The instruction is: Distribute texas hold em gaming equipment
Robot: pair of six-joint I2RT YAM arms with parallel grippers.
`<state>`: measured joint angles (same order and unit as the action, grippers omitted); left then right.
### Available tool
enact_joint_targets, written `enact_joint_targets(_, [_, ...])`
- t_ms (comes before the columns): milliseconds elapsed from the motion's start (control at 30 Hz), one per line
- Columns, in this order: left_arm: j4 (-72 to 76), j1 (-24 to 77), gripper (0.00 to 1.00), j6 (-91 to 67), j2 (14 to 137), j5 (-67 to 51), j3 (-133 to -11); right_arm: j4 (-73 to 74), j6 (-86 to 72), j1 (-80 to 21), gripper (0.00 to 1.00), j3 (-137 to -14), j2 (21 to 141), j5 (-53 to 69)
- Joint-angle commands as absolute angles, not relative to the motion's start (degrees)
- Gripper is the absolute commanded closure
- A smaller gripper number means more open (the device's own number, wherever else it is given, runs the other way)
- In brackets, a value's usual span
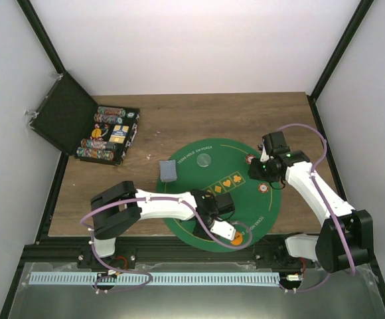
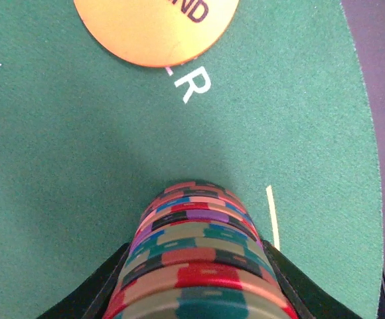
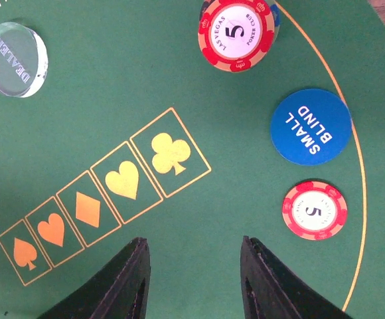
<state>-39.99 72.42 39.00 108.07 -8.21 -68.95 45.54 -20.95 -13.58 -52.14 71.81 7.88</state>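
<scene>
A round green poker mat [image 1: 192, 219] lies mid-table. My left gripper [image 2: 202, 266], near the mat's front edge [image 1: 227, 228], is shut on a stack of multicoloured chips [image 2: 192, 232], held on edge just over the felt. An orange token [image 2: 156, 26] lies flat ahead of it [image 1: 238, 238]. My right gripper [image 3: 194, 249] hovers open and empty over the mat's right side [image 1: 261, 171]. Beyond it lie a red-and-white chip stack [image 3: 235, 26], a blue small-blind token [image 3: 310, 126] and a single red-and-white chip [image 3: 314, 210]. The clear dealer token [image 3: 14, 58] and a grey-blue card deck [image 1: 168, 170] sit at the left.
An open black case [image 1: 109, 136] with rows of chips stands at the back left, its lid [image 1: 63, 113] leaning against the wall. Black frame posts rise at both back corners. Bare wooden table [image 1: 179, 119] shows behind and beside the mat.
</scene>
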Motion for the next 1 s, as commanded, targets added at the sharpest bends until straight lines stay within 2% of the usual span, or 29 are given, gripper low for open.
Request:
enact_joint_targets(0, [-38.41, 72.88, 0.82, 40.9, 109.0, -9.77, -70.26, 46.61, -20.06, -13.92, 0.59, -53.15, 70.51, 8.04])
enact_joint_targets(67, [-39.1, 72.85, 0.6, 41.02, 108.91, -9.27, -70.82, 46.75, -20.05, -13.91, 0.55, -53.41, 70.57, 8.17])
enact_joint_targets(133, [-39.72, 72.86, 0.47, 41.17, 108.54, -8.49, -71.45, 46.96, -20.07, -13.92, 0.52, -53.73, 70.57, 8.26])
enact_joint_targets(200, [-40.61, 72.71, 0.38, 41.22, 107.74, -7.93, -72.31, 47.22, -19.99, -13.95, 0.5, -54.09, 70.45, 8.37])
enact_joint_targets(333, [-43.17, 71.76, 0.27, 41.92, 105.65, -7.98, -74.1, 47.51, -19.78, -13.92, 0.48, -54.78, 70.25, 8.56])
enact_joint_targets(533, [-50.26, 71.7, 0.18, 44.61, 102.43, -12.13, -75.01, 47.93, -19.42, -13.91, 0.45, -56.0, 70.18, 9.3])
enact_joint_targets(800, [-60.03, 71.02, 0.15, 44.74, 94.65, -19.54, -79.67, 48.11, -19.31, -13.95, 0.43, -59.73, 69.89, 11.59])
enact_joint_targets(967, [-64.45, 61.28, 0.15, 41.3, 91.14, -24.52, -84.01, 48.8, -20.12, -14.12, 0.43, -61.98, 71.04, 12.39])
